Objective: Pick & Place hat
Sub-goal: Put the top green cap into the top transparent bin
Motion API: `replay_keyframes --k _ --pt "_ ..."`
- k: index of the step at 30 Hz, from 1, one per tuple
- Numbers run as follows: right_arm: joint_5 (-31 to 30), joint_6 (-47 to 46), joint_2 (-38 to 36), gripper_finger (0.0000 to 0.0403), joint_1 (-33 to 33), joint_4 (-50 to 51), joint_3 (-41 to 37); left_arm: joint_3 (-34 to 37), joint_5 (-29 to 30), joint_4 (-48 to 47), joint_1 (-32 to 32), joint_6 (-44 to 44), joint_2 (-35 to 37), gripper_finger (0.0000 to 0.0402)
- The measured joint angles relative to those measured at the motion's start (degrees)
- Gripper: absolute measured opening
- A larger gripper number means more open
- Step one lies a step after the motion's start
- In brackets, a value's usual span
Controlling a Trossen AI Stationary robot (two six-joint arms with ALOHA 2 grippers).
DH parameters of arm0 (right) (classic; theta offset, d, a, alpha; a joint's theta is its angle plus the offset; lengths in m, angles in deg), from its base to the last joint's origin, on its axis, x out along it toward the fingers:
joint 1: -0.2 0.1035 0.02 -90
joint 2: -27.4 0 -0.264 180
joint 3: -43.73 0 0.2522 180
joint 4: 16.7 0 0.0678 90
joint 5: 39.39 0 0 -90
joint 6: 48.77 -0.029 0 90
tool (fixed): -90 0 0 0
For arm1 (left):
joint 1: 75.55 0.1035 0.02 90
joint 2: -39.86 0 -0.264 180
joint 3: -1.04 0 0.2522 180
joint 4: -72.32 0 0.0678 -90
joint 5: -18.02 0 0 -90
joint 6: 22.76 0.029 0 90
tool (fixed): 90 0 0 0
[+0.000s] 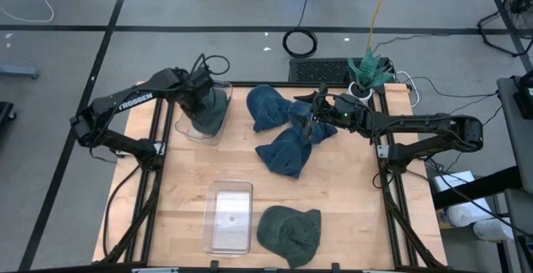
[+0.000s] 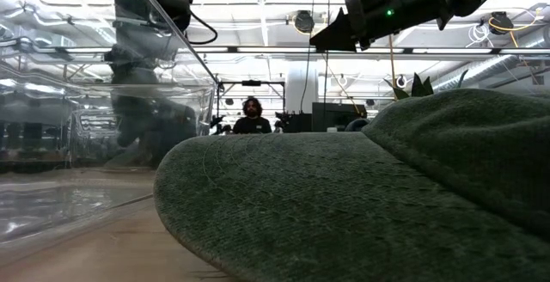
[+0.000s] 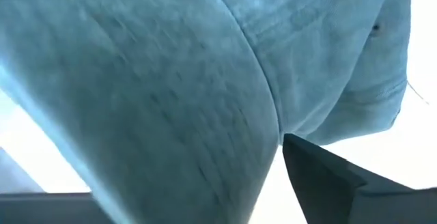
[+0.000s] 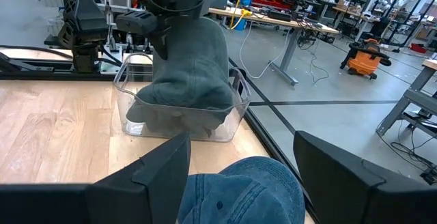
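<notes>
A grey-green hat [image 1: 210, 111] [image 4: 191, 67] is below my left gripper [image 1: 202, 87] [image 4: 171, 29], its lower part inside a clear bin [image 1: 185, 128] [image 4: 237, 108] at the table's far left. My right gripper [image 1: 311, 123] [image 4: 239, 156] is open, held above two blue hats [image 1: 268, 106] [image 1: 287, 152] that lie in the middle of the table; one blue hat [image 4: 239, 190] shows below its fingers. A green hat [image 1: 290, 233] [image 2: 387, 196] lies at the near edge beside a second clear bin [image 1: 229, 216]. My left gripper is opening at the grey-green hat's top end [image 4: 179, 39], coming from above and pointing down. The hat is upright below the fingers, and its lower part [image 4: 181, 111] sits inside the clear bin. In the left wrist view the cloth [image 3: 171, 101] covers the contact; one finger [image 3: 328, 176] shows.
Bare wood lies between the far bin and the near bin [image 1: 183, 173]. A green potted plant [image 1: 366, 69] sits beyond the table's far right corner with cables. A person [image 2: 251, 117] sits far behind the table.
</notes>
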Motion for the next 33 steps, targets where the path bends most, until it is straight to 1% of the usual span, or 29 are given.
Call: replay_keyframes --k 4,10,13,17,20,25,30,32,33 --pt "0.0 0.0 0.0 0.0247 0.0 0.0 0.0 0.0 1.3 -1.8 0.0 0.1 0.0 0.0234" --pt "0.0 -0.6 0.0 0.0247 0.0 0.0 0.0 0.0 5.7 -3.4 0.0 -1.1 0.0 0.0252" --pt "0.0 -0.6 0.0 0.0247 0.0 0.0 0.0 0.0 8.8 -5.3 0.0 -0.2 0.0 0.0254" --pt "0.0 -0.6 0.0 0.0247 0.0 0.0 0.0 0.0 15.3 -8.9 0.0 -0.3 0.0 0.0255" --pt "0.0 -0.6 0.0 0.0247 0.0 0.0 0.0 0.0 18.8 -10.4 0.0 -1.3 0.0 0.0255" --pt "0.0 -0.6 0.0 0.0247 0.0 0.0 0.0 0.0 20.4 -10.5 0.0 -1.6 0.1 0.0255" --pt "0.0 -0.6 0.0 0.0247 0.0 0.0 0.0 0.0 25.3 -10.9 0.6 -6.9 0.1 0.0255" --pt "0.0 -0.6 0.0 0.0247 0.0 0.0 0.0 0.0 24.9 -11.4 1.8 -10.3 0.1 0.0255" --pt "0.0 -0.6 0.0 0.0247 0.0 0.0 0.0 0.0 23.5 -11.8 2.6 -12.1 0.1 0.0255"
